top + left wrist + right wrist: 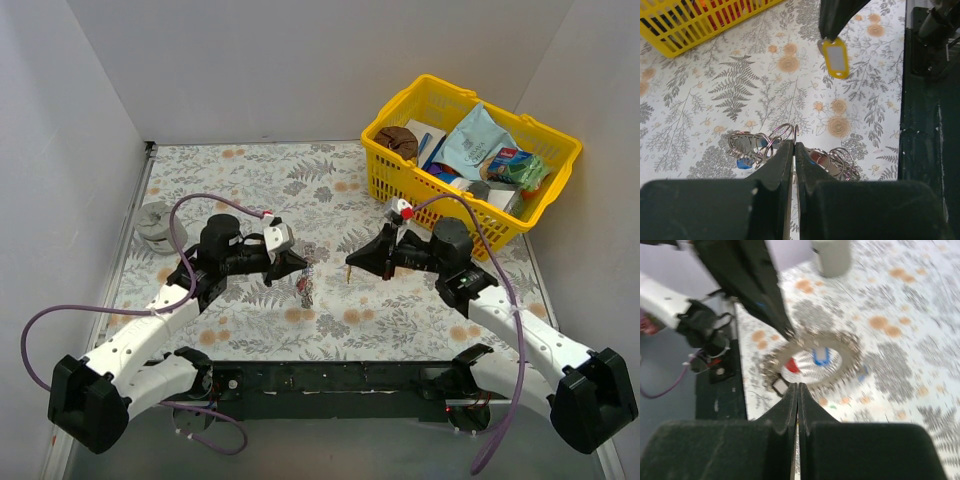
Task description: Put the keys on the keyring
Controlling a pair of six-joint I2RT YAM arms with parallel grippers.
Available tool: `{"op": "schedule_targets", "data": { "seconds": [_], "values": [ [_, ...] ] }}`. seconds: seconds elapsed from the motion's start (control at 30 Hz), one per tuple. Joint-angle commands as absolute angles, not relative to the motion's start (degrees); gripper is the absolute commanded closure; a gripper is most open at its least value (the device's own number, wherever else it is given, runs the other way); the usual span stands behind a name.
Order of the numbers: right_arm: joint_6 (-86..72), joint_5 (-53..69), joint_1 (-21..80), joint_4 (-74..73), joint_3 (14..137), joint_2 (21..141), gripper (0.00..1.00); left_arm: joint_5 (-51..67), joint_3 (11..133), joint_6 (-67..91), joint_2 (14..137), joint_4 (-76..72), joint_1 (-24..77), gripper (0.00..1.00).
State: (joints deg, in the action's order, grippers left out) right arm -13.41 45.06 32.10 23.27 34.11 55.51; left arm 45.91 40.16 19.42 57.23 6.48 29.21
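Note:
My left gripper (303, 263) is shut on the keyring (796, 131) (305, 287), a thin silver wire whose loops fan out to both sides of the jaws. A blue key (744, 163) and a red key (816, 157) hang among those loops, well above the table. My right gripper (350, 260) faces it from the right and is shut on the yellow key (835, 58), which dangles below its tip (348, 275). A small gap separates the two grippers. In the blurred right wrist view, the keyring (850, 345) lies beyond the shut right gripper (798, 386), with the red key (792, 365) and blue key (821, 356) inside it.
A yellow basket (400, 180) full of packets stands at the back right. A grey round cylinder (155, 222) sits at the left edge of the floral table cover. The black base rail (330, 385) runs along the near edge.

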Motion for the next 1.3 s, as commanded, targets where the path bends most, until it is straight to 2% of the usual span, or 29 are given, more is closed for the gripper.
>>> {"op": "schedule_targets", "data": {
  "seconds": [0.0,0.23,0.47,0.57,0.6,0.7,0.8,0.9,1.27],
  "values": [
    [-11.1,26.9,31.8,13.9,34.5,59.5,0.99,40.4,39.1,17.8,53.4,3.9,29.4,1.0],
    [-15.3,25.3,32.0,13.3,33.2,78.9,0.99,38.1,38.6,17.4,52.3,4.2,29.2,1.0],
    [-15.5,21.1,35.0,12.8,34.3,86.1,0.99,37.4,38.1,17.8,51.9,4.0,29.3,1.0],
    [-15.4,21.5,35.6,13.3,34.5,85.9,0.79,37.2,37.9,17.8,51.9,4.0,29.2,1.0],
    [-15.5,21.5,35.7,13.6,33.9,85.3,0.64,37.0,37.9,17.8,51.9,4.0,29.3,1.0],
    [-15.7,20.4,35.7,13.5,33.0,82.1,0.42,36.8,37.8,17.8,51.9,4.0,29.2,1.0],
    [-15.8,18.8,35.7,11.7,33.1,80.3,0.34,36.9,37.9,17.8,51.9,4.0,29.3,1.0],
    [-16.1,18.1,35.7,10.7,33.1,78.4,0.32,36.9,37.8,17.9,51.9,4.0,29.3,1.0],
    [-13.9,22.6,35.7,10.5,28.7,75.7,0.36,36.4,37.4,18.1,51.4,4.1,29.2,1.0]
  ]
}}
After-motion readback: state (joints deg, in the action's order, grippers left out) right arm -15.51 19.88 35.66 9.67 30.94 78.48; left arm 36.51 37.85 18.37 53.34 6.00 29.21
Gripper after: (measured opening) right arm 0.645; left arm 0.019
